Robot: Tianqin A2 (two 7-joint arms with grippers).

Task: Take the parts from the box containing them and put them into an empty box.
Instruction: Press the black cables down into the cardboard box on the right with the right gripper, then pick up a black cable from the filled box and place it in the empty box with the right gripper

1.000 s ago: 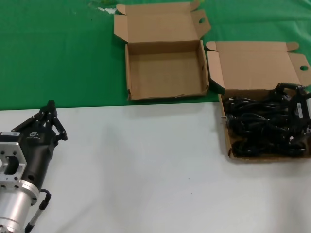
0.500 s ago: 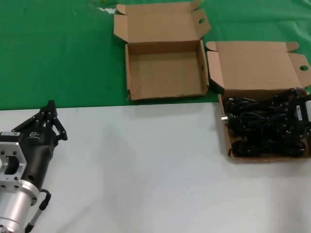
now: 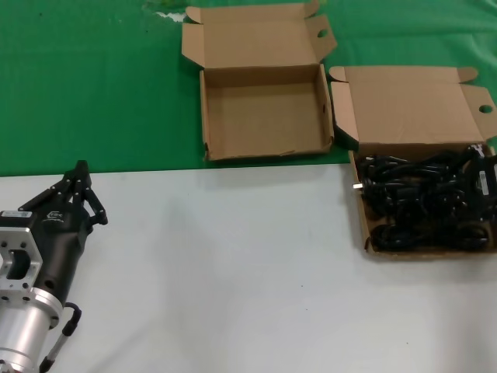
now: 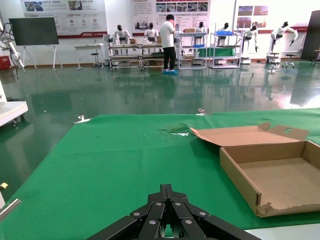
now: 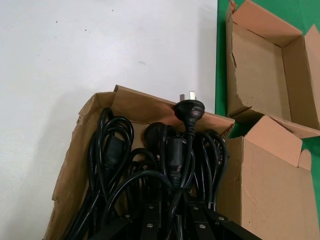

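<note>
The black power cords (image 3: pixel 419 206) lie tangled in the wide cardboard box (image 3: pixel 362 225) at the right, with its lid (image 3: pixel 408 105) open behind. My right gripper (image 3: pixel 474 155) is down among them at the box's right end. In the right wrist view it (image 5: pixel 172 197) is closing on a cord (image 5: pixel 187 145), and that cord's plug (image 5: pixel 189 110) stands raised above the box wall (image 5: pixel 145 107). The squarer empty box (image 3: pixel 264 116) sits to the left on the green cloth. My left gripper (image 3: pixel 80 167) is shut and empty at the lower left, far from both boxes.
A green cloth (image 3: pixel 93 85) covers the far half of the table, and the near half is white (image 3: pixel 233 272). The empty box also shows in the left wrist view (image 4: pixel 240 172) and the right wrist view (image 5: pixel 260 65). The two boxes stand close side by side.
My right gripper has lowered a little while closing. The cords moved, and a plug's metal pins now poke out past the box's left wall. The left arm has not moved.
</note>
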